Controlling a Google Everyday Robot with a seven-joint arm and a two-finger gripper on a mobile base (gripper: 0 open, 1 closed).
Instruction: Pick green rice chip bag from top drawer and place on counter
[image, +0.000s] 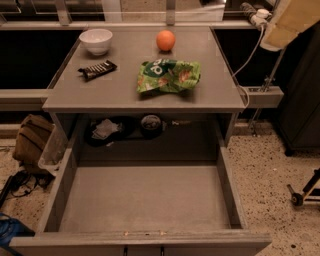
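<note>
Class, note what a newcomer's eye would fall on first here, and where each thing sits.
The bright green rice chip bag lies on the counter, an orange behind it. Below, the top drawer stands pulled wide open. The end effector hangs at the upper right, beyond the counter's edge.
</note>
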